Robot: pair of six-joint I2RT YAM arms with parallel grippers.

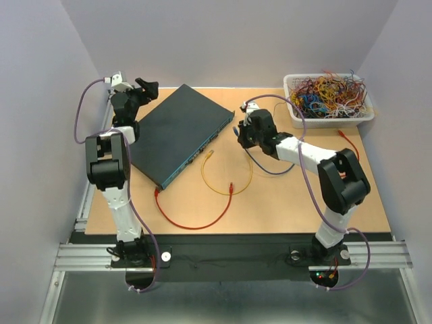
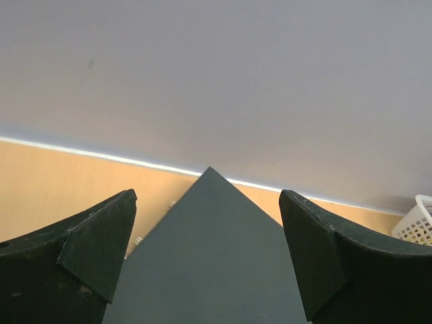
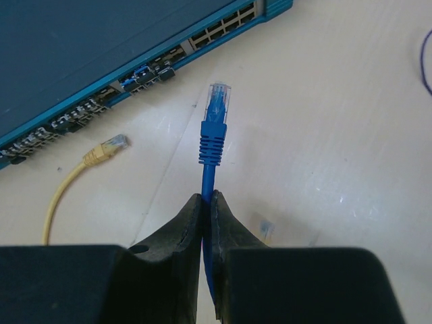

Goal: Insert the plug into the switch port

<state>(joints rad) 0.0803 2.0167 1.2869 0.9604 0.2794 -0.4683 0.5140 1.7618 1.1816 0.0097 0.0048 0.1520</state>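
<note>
The plug (image 3: 217,101), clear-tipped on a blue cable (image 3: 210,169), sticks out ahead of the right gripper (image 3: 208,202). The gripper's two fingers are pressed together on the cable just behind the plug's ribbed boot. The plug points toward the row of switch ports (image 3: 223,27) but is apart from it, with bare desk (image 3: 351,135) between them. From the top view the right gripper (image 1: 239,131) hangs over the middle of the desk (image 1: 283,202), just beside the front face of the switch (image 1: 179,128).

The switch is a flat dark teal box lying askew on the far left part of the desk, with its port face turned toward the near right. A yellow cable (image 1: 226,185) curls on the desk in front of that face, and its plug end (image 3: 111,145) lies near the ports without touching them. A red cable (image 1: 185,219) loops toward the near edge.

The left gripper (image 1: 145,86) is above the switch's far corner. Its fingers (image 2: 94,243) are spread wide and hold nothing. A white basket (image 1: 290,101) of coloured wires sits in the far right corner.
</note>
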